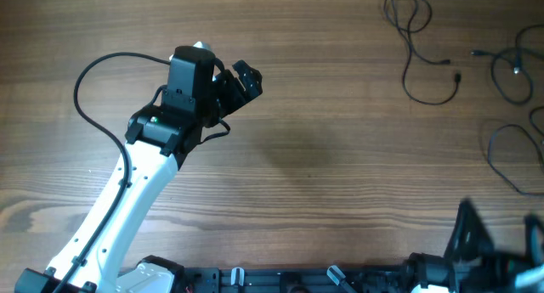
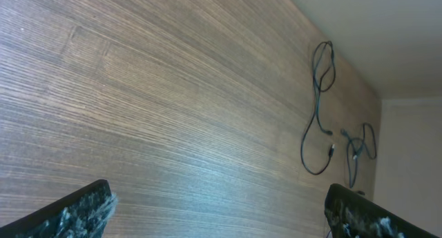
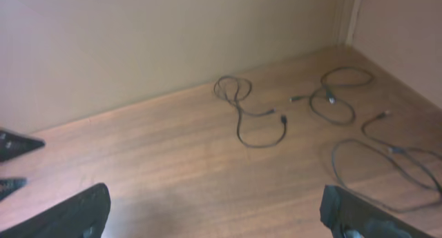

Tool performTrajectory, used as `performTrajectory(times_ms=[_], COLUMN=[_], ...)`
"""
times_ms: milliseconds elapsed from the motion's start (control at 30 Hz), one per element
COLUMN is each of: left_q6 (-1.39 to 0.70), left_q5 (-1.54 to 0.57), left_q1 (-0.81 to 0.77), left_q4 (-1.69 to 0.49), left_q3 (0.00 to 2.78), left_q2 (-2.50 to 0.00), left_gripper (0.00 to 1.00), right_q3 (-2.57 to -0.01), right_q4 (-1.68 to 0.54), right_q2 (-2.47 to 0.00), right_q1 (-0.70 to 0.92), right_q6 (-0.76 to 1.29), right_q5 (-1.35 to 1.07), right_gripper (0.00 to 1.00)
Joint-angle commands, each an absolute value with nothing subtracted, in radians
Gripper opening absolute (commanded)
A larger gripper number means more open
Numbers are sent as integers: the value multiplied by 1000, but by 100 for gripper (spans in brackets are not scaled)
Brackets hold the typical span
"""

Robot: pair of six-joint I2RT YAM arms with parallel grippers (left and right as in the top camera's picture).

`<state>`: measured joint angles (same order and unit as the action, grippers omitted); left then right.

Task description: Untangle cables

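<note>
Both jaw pairs spread wide, nothing between them, touching nothing. Left gripper (image 1: pixel 242 81) hangs over the table (image 1: pixel 323 157) left of centre, well apart from the cables. Its white left arm (image 1: pixel 127 200) reaches in from the near-left corner, with a thicker black arm cord (image 1: pixel 81 89) looping off beside it. Left wrist view: left gripper (image 2: pixel 221 217) fingers at both lower corners, with wood grain running on to the cables at the far right. Right gripper (image 1: pixel 500 238) is raised at the near-right edge, with the cables just beyond it. In the right wrist view the right gripper (image 3: pixel 217 217) is wide too, with bare wood between its fingers and the cords. A beige wall (image 3: pixel 138 45) backs the table there. All the cables lie flat in the far-right corner. Looped cable (image 1: pixel 405 81) (image 2: pixel 302 152) (image 3: pixel 238 131) is the leftmost: small coils at the far end, long axis running far to near, then a hook curving back up to a plug end. It lies apart from the others. Ring cable (image 3: pixel 331 98) is to its right, a rough circle with a black plug pointing left. Near cable (image 1: pixel 491 149) (image 3: pixel 334 162) is closest to the right gripper, an open loop trailing off right. Whether it crosses the ring cable past the frame edge, cannot tell.
</note>
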<state>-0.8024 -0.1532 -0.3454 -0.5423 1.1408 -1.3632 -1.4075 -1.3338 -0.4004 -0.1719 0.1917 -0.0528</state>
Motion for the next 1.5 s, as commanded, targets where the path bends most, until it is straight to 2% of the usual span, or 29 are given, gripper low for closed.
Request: performTrajectory(times_ms=[0,167,300,367,600,700,867,933,1033,1200,1267,1400,1467], left_q6=[-797,-797,-797,-797,-797,-797,-797,-797,-797,-797,-797,-797,-797], left_q5=[-140,-140,-140,-140,-140,-140,-140,-140,-140,-140,-140,-140,-140], left_q1=[-342,-342,-342,-342,-342,-342,-342,-342,-342,-342,-342,-342,-342], left_q4=[-541,-541,-541,-541,-541,-541,-541,-541,-541,-541,-541,-541,-541], left_q3=[1150,1149,1150,1150,1150,1149,1150,1150,1149,1150,1149,1149,1149], left_q2=[-1358,-1358,-1358,-1358,-1358,-1358,-1358,-1358,-1358,-1358,-1358,-1358,-1358], left_gripper=[100,100,100,100,100,100,100,100,100,100,100,100,100], right_q3=[-1398,-1398,-1398,-1395,-1385,-1318,-1123,-1058,-962,-922,-905,-846,-804], right_q4=[-1391,-1449,-1609,-1581,-1608,-1608,-1601,-1567,-1484,-1475,-1439,-1129,-960], right_q2=[-257,-129,-107,-106,-106,-106,-106,-106,-106,-106,-106,-107,-107], right_q1=[-167,-167,-167,-167,-167,-167,-167,-167,-167,-167,-167,-167,-167], right_q6=[179,89,84,85,115,284,758,887,901,1126,1066,527,319], right_q5=[-73,-101,-112,-181,-180,-179,-186,-186,-207,-175,-150,-303,-402], right_gripper=[100,100,100,100,100,100,100,100,100,100,100,100,100])
